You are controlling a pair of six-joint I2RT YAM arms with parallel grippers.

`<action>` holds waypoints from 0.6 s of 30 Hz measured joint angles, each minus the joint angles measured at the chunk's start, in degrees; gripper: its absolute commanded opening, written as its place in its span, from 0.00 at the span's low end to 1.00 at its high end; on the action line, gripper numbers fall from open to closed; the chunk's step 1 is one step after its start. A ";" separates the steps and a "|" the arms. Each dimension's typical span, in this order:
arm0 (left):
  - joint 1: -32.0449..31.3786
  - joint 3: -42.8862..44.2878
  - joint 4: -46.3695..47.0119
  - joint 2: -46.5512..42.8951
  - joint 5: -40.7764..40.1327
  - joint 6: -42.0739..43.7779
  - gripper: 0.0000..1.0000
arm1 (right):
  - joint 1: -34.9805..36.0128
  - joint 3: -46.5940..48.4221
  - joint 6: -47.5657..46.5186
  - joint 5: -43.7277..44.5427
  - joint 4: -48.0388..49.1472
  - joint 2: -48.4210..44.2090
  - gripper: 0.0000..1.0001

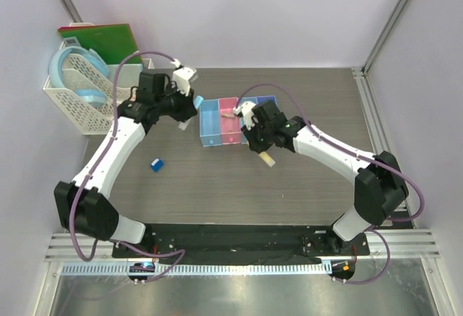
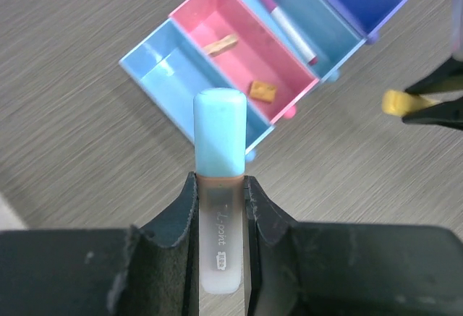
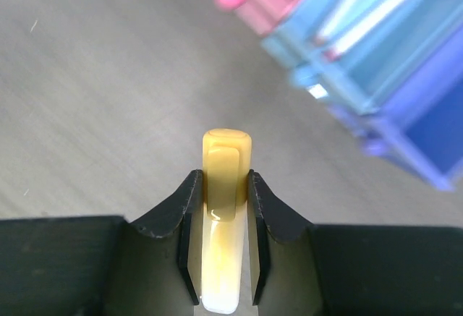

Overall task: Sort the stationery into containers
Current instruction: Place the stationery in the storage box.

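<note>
While clamped between the closed fingers of the right gripper (image 3: 223, 180), the yellow marker (image 3: 226, 150) was held over the table (image 1: 217, 193), its tip projecting beyond the fingertips, just on the near side of the row of four joined bins (image 2: 173, 77). A second marker with a light blue cap (image 2: 219, 131) was gripped by its translucent body in the closed left gripper (image 2: 219, 186), with the cap pointing toward the blue bin at the left end of the row. Two tan erasers (image 2: 262, 90) lay apart from each other in the pink bin. A white pen (image 2: 288, 28) with a pink end and a dark-red end lay lengthwise in the light blue bin; the right wrist view was too blurred to confirm a second pen beside it. The small blue cube (image 1: 156, 164) rested on the table, well apart from the bins, to their left and nearer the arm bases. At the far left stood a white lattice basket (image 1: 69, 103) holding pale blue rings (image 1: 72, 70), with a green book (image 1: 101, 41) at its far side.
</note>
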 measured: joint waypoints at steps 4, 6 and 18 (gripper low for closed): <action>-4.35 3.69 3.43 6.34 -1.70 -4.31 0.00 | -6.27 5.27 -0.85 1.25 -0.07 0.28 0.01; -5.51 5.86 5.46 9.77 -2.32 -6.62 0.00 | -9.90 8.57 -0.83 1.53 0.24 1.44 0.01; -12.39 10.05 10.67 16.94 -6.86 -14.25 0.00 | -17.88 22.73 -0.59 1.05 4.00 19.17 0.01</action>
